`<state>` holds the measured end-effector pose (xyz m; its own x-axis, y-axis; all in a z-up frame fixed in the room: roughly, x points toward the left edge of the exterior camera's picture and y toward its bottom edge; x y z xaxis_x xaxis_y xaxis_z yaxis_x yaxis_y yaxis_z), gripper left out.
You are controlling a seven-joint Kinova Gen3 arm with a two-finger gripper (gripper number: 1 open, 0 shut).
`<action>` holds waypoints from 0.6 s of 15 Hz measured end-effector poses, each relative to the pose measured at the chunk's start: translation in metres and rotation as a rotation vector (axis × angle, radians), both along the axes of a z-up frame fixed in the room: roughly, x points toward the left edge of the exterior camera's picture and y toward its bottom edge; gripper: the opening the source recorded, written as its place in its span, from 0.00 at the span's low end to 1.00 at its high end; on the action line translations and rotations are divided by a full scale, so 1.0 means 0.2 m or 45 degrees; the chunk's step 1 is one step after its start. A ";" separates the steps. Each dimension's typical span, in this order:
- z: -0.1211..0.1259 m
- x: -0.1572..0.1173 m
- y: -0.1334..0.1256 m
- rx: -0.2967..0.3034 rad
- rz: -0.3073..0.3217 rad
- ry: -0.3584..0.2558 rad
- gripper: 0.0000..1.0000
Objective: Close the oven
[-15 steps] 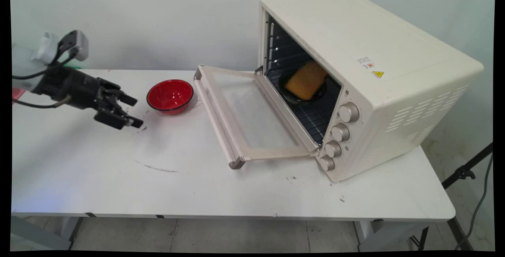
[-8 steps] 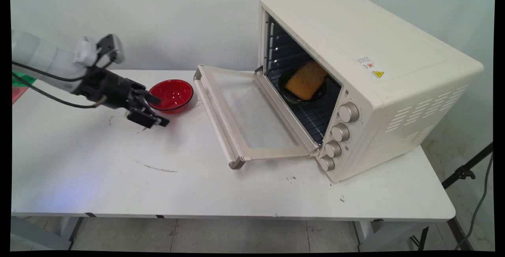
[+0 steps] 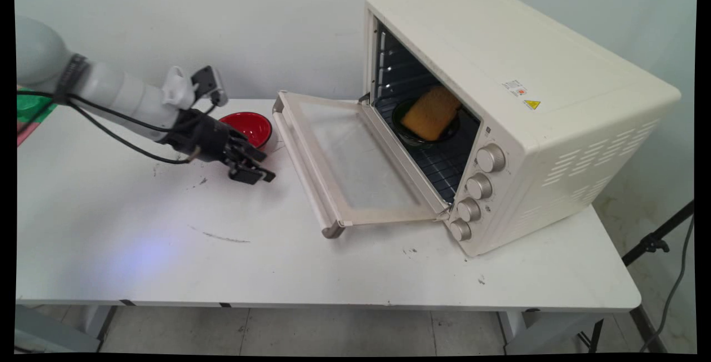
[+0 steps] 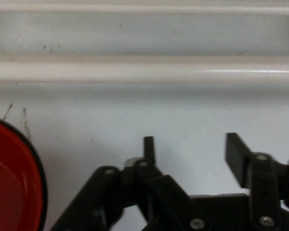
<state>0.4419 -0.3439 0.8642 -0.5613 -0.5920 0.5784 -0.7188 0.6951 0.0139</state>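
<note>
While the oven (image 3: 500,112) stands unmoved on the surface (image 3: 333,262), its door (image 3: 344,156) dropped flat toward the arm's side, the end effector (image 3: 260,165) has travelled across the last second from well left of the oven to a spot just short of the door's front edge; it now hangs low over the surface, passing in front of the red bowl (image 3: 250,126), which sits just left of the door's far corner and is partly hidden by the black wrist. Its fingers (image 4: 149,149) are parted with nothing between them; the hand view shows bare surface in the gap, the bowl's rim at the left edge, and the door's pale handle bar (image 4: 144,72) running straight across ahead. Inside the oven, on the wire rack, a dark dish (image 3: 425,129) carries a slab of golden bread (image 3: 431,112); neither has shifted. Nothing on the surface has been touched or displaced; the bowl lies where it lay. Judging from the steady line of travel, the arm is closing on the oven's open front rather than on the bowl, and the handle bar is the nearest thing ahead of the fingers.
</note>
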 end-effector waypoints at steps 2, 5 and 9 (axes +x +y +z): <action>-0.05 -0.05 -0.04 -0.003 -0.007 -0.008 0.00; -0.11 -0.12 -0.10 -0.006 -0.017 -0.017 0.00; -0.18 -0.19 -0.16 -0.010 -0.024 -0.023 0.00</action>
